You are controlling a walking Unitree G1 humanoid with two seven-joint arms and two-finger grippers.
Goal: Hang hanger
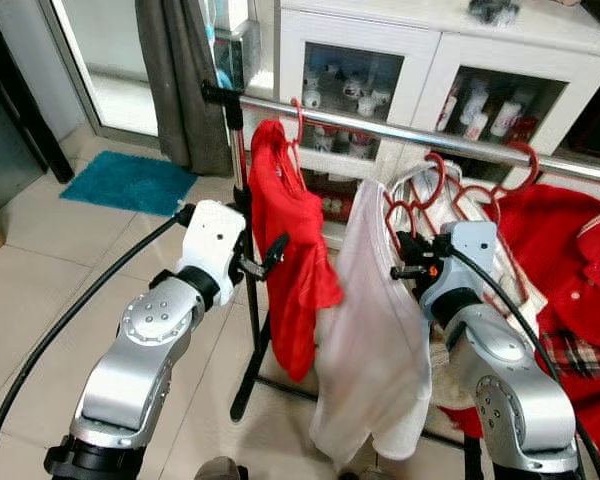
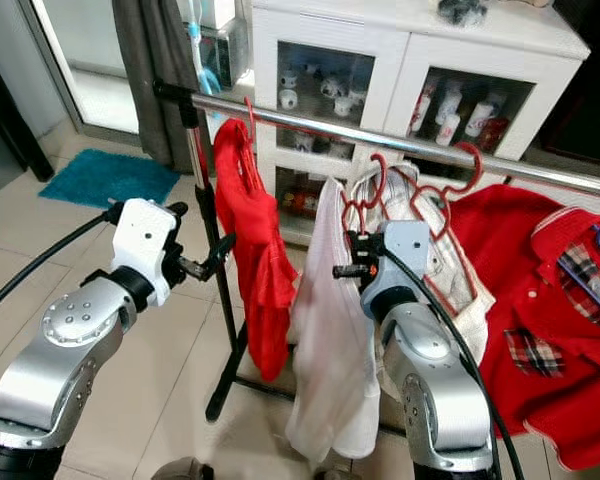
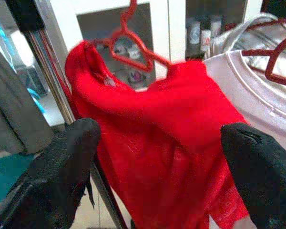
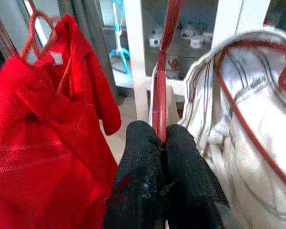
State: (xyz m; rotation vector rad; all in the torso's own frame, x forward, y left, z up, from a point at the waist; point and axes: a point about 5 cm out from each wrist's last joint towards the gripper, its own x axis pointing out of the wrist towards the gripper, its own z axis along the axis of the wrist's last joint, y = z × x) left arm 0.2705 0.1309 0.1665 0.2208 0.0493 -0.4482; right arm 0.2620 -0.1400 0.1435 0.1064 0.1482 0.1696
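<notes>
Right gripper [image 4: 162, 143], fingers pressed together on the red hanger [image 4: 161, 86] carrying a white shirt [image 1: 375, 330]. The hanger's neck runs upright from the fingers, hook end upward below the steel rail [image 1: 400, 132]; whether the hook has caught the rail is unclear. Left gripper [image 3: 157, 157], 2 fingers spread wide, faces a red shirt [image 1: 295, 260] hung on the rail.

Bare rail [image 1: 365, 125] between red shirt [image 1: 292, 240], crowded hangers [image 1: 450, 185]
</notes>
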